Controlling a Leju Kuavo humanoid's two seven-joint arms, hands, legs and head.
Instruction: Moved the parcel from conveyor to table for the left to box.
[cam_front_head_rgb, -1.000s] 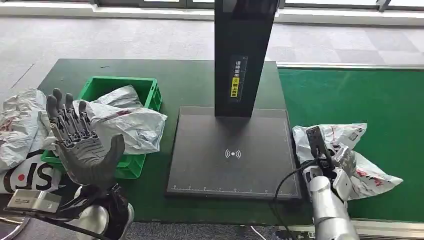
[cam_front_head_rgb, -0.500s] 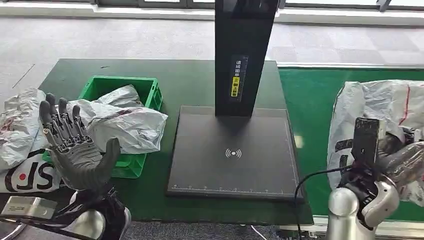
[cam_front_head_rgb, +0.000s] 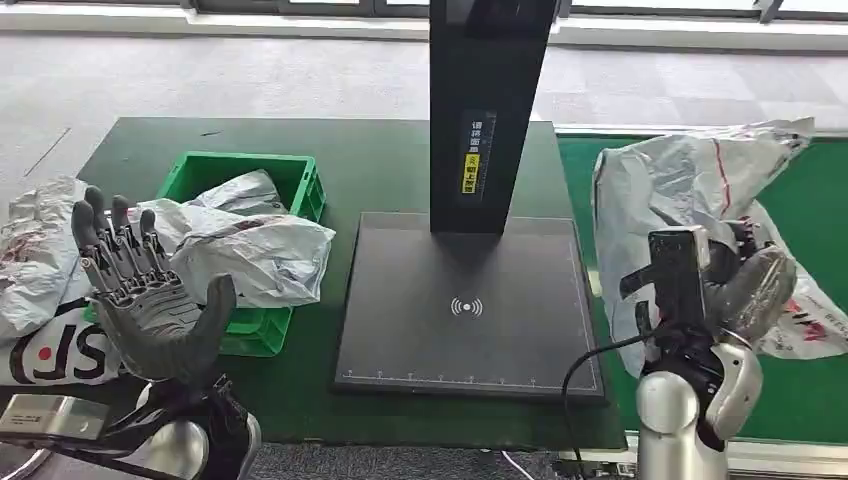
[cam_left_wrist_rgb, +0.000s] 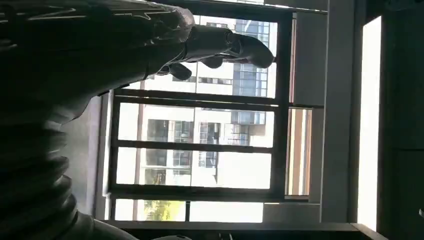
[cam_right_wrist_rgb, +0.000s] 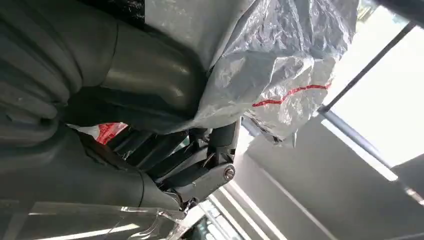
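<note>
A crumpled grey plastic parcel (cam_front_head_rgb: 690, 190) with red markings hangs lifted above the green conveyor (cam_front_head_rgb: 800, 400), near its left edge. My right hand (cam_front_head_rgb: 745, 285) grips it from below; in the right wrist view the thumb and fingers (cam_right_wrist_rgb: 195, 150) close on the bag (cam_right_wrist_rgb: 270, 65). My left hand (cam_front_head_rgb: 150, 295) is raised palm-up with fingers spread, holding nothing, at the front left beside the green box (cam_front_head_rgb: 300, 175). In the left wrist view my left hand (cam_left_wrist_rgb: 100, 60) is a dark shape against windows.
The green box holds several grey parcels (cam_front_head_rgb: 250, 245), and more bags (cam_front_head_rgb: 40, 260) lie to its left. A black scanner pad (cam_front_head_rgb: 465, 310) with a tall black post (cam_front_head_rgb: 485, 110) stands mid-table on the dark green table (cam_front_head_rgb: 370, 160).
My right hand has lifted the parcel off the conveyor and carried it up and leftward toward the scanner pad. The left hand has drifted slightly left, still spread.
</note>
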